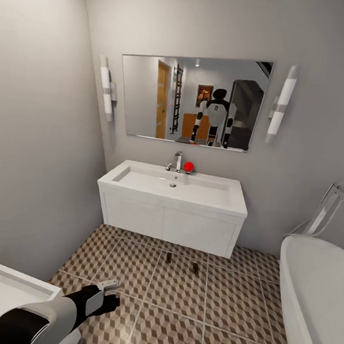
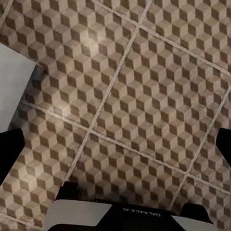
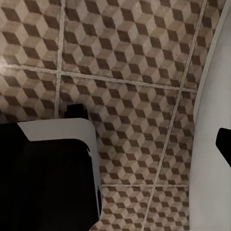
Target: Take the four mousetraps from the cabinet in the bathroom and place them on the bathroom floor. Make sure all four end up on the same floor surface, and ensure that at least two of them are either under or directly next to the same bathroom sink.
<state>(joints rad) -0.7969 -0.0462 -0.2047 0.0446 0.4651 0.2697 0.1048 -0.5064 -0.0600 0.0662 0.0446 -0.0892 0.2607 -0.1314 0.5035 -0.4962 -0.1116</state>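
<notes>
Facing a white sink hung on the far wall, with a chrome tap and a small red thing beside it, under a wide mirror between two tube lamps. Lying on the tiled floor just in front of the sink, near its middle, two small brown mousetraps, close to each other but apart. Reaching from the near left over the floor, the left gripper, holding nothing; in the left wrist view the dark fingertips stand wide apart over bare tiles. Standing at the right, a white bathtub; at the near left, a white drawer unit. The right gripper is open, holding nothing.
</notes>
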